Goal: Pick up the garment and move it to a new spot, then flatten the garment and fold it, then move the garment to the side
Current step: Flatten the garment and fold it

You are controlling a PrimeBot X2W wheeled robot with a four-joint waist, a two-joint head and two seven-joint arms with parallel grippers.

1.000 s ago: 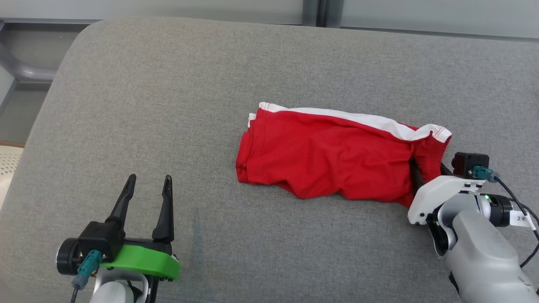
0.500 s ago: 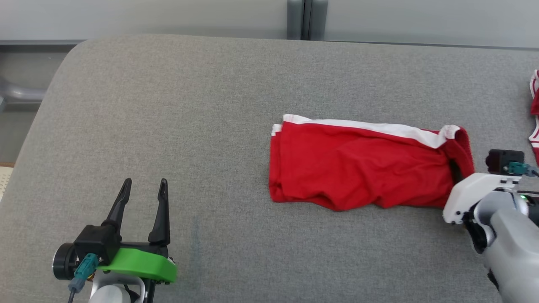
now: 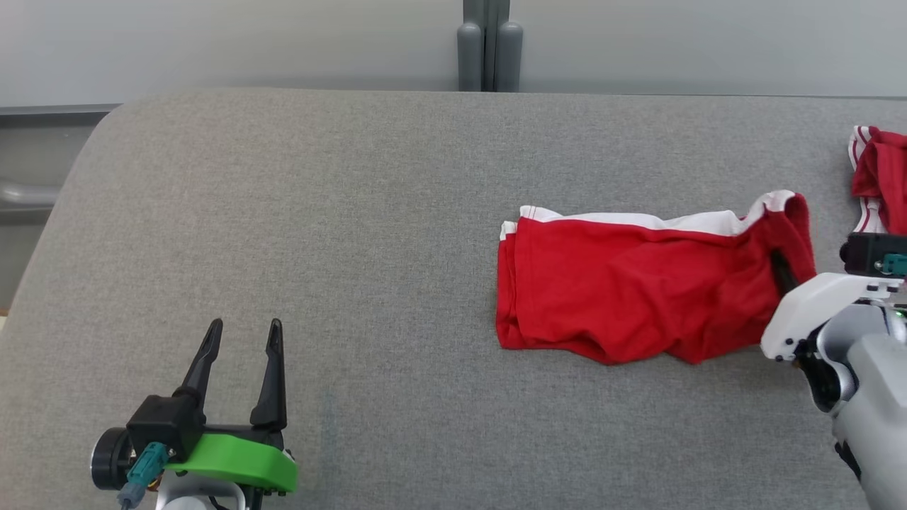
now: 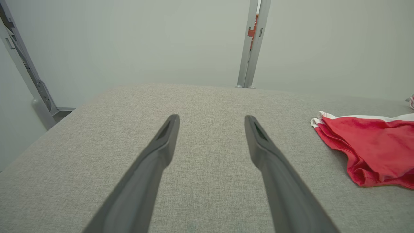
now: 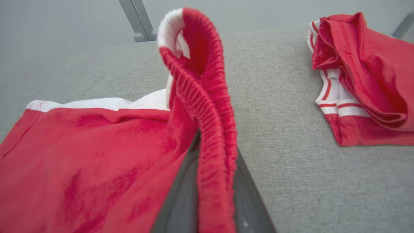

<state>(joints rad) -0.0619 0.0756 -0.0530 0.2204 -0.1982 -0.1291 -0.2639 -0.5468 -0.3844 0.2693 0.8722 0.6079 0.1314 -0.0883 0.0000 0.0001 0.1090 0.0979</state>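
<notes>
The garment, red with a white side stripe, lies folded into a long strip on the grey padded surface. My right gripper is shut on its elastic waistband at the right end, which it holds raised off the surface. In the right wrist view the waistband loops up over my dark fingers, hiding their tips. My left gripper stands open near the front left, well clear of the cloth, with nothing between its fingers. In the left wrist view the left gripper is open too, and the garment lies off to the right.
A second red garment with white stripes lies bunched at the far right, close behind my right wrist; it is also in the right wrist view. A grey post stands behind the surface's far edge. The surface curves off at the left.
My right gripper has closed on the waistband and drawn the garment to the right, lifting that end. The head camera has shifted as well. The left gripper has stayed put.
</notes>
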